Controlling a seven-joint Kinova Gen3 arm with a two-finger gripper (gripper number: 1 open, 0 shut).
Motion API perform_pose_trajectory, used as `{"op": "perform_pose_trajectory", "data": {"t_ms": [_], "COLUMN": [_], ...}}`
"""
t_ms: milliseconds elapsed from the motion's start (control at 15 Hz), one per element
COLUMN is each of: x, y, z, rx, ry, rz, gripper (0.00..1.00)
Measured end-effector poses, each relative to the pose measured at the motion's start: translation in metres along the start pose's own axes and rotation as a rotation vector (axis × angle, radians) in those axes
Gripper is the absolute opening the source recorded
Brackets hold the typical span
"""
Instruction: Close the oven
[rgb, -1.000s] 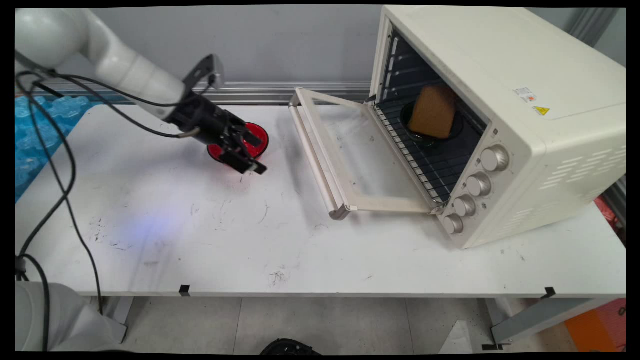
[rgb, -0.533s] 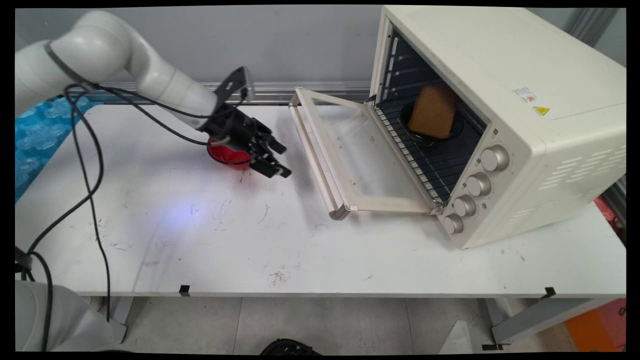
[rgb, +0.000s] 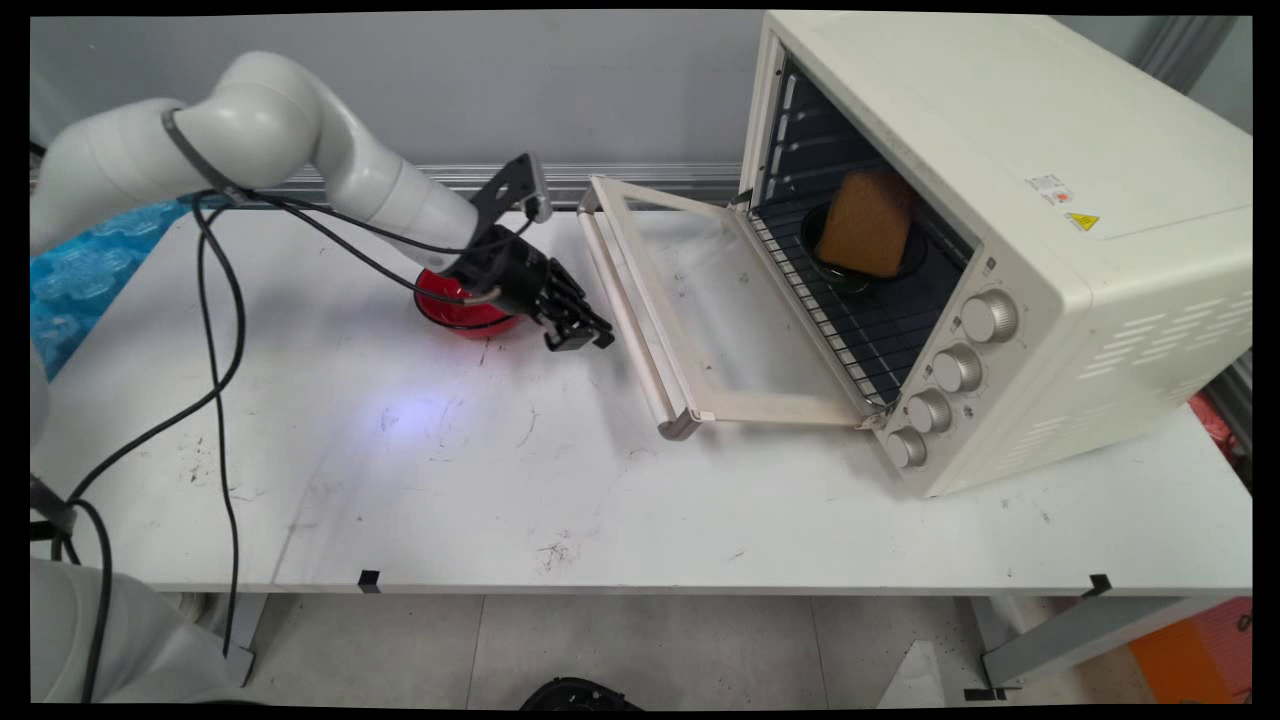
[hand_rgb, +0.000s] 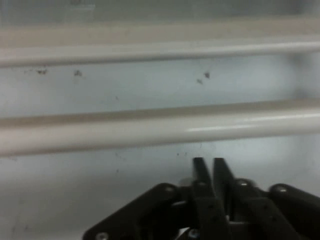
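The gripper (rgb: 580, 338) hangs low over the table (rgb: 420, 470) with its two fingers (hand_rgb: 200, 172) pressed together and nothing between them, and it points straight at the handle bar (hand_rgb: 150, 131) of the open oven door (rgb: 690, 330). The hand view shows that bar lying across the picture just beyond the fingertips, near but not touching, with the door's pale frame running parallel behind it. Right behind the wrist sits a red bowl (rgb: 455, 305), partly hidden by the arm, which reaches over it; whether anything lies in the bowl cannot be told. The door lies folded down nearly flat toward the table, so the handle faces the gripper at fingertip height, which would explain the low, slanted approach. Farther right stands the cream oven (rgb: 1000, 200) with its four knobs (rgb: 945, 375) down the front panel. Inside, on the wire rack (rgb: 860, 320), a brown slice of bread (rgb: 868, 222) leans upright in a dark dish (rgb: 850, 272), well apart from the gripper. Black cables (rgb: 215, 330) loop down from the arm at the left.
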Motion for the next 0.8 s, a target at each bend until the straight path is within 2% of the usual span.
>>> {"op": "perform_pose_trajectory", "data": {"t_ms": [400, 800], "x": [0.009, 0.026], "y": [-0.003, -0.006], "z": [0.012, 0.006], "rx": [0.013, 0.027], "ry": [0.024, 0.068], "rz": [-0.007, -0.006], "gripper": [0.0, 0.0]}}
